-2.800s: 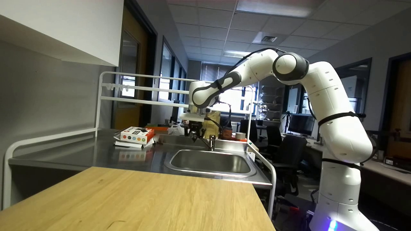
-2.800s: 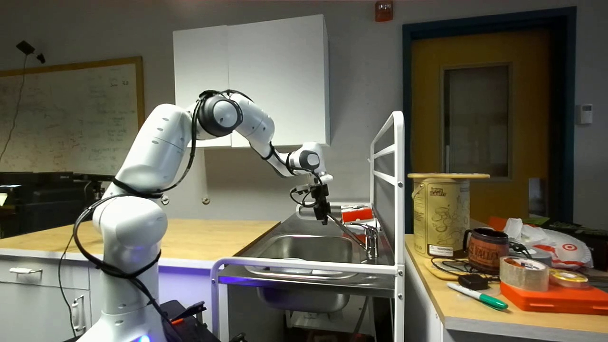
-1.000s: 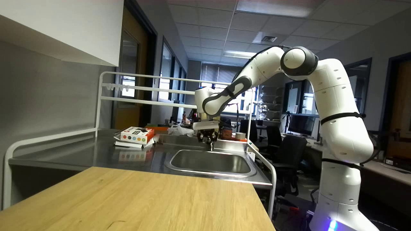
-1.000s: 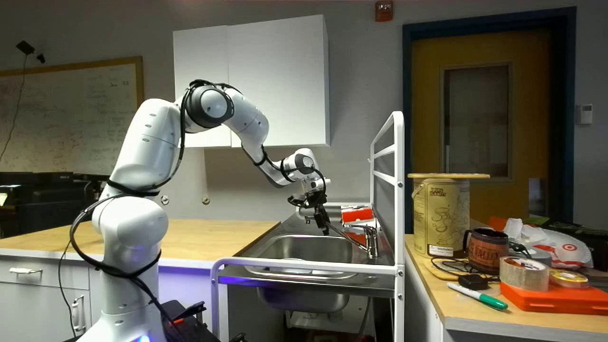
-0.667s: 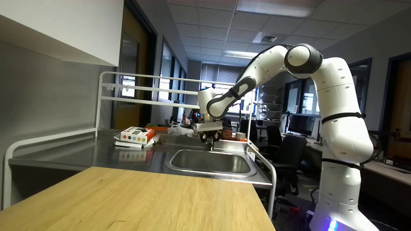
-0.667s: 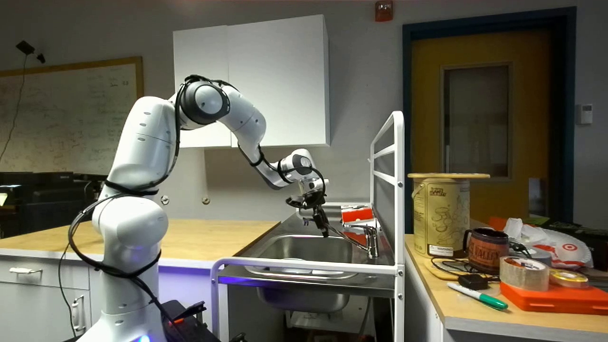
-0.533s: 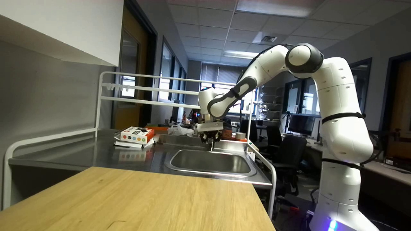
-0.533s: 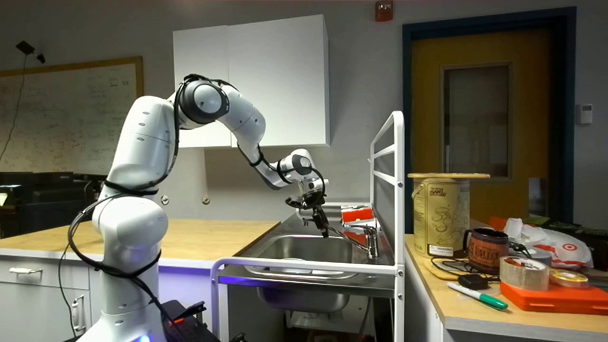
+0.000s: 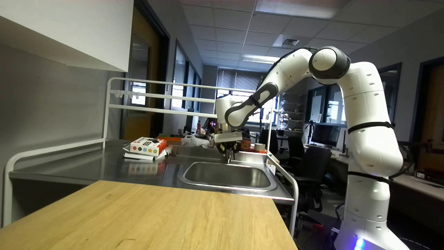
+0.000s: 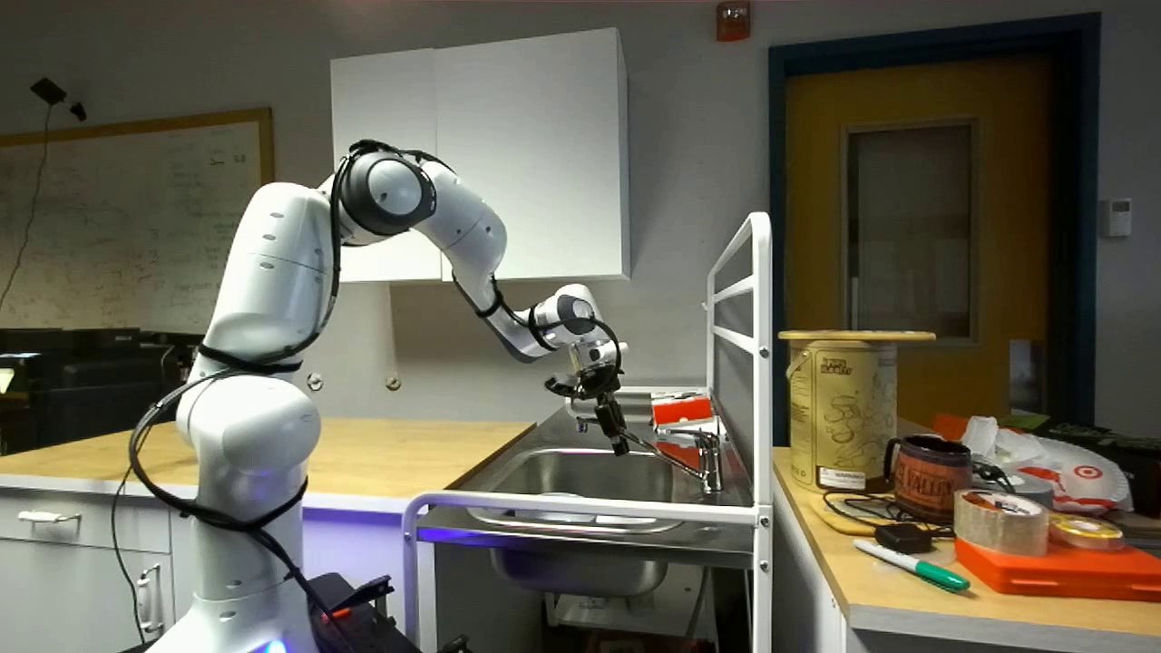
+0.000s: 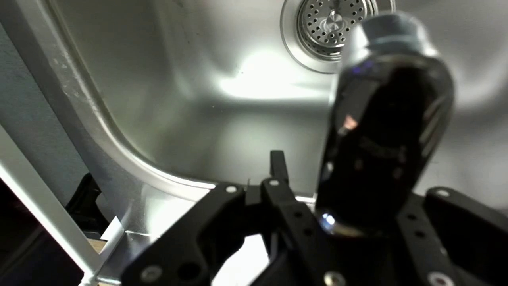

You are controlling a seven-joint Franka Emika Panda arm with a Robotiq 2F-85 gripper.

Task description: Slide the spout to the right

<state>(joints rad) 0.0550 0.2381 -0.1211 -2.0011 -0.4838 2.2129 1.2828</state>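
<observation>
The spout is the chrome faucet tube. It slants from the faucet base toward the gripper in an exterior view. In an exterior view it points toward the camera, under the gripper. In the wrist view the spout is large, blurred, and hides the right fingertip. The steel sink basin lies below. My black gripper is tilted at the spout's free end. In the wrist view the gripper's fingers are apart, the spout lying across the space between them; contact cannot be told.
A white rack frame stands behind the faucet, with a white rail along the sink's side. Boxes lie on the steel counter. A wooden table adjoins it. A canister and a mug stand beyond the rack.
From 2.8 seconds ago, the gripper has moved right and tilted, and the spout has swung from pointing left to pointing at an exterior camera. In the last half second almost nothing has changed.
</observation>
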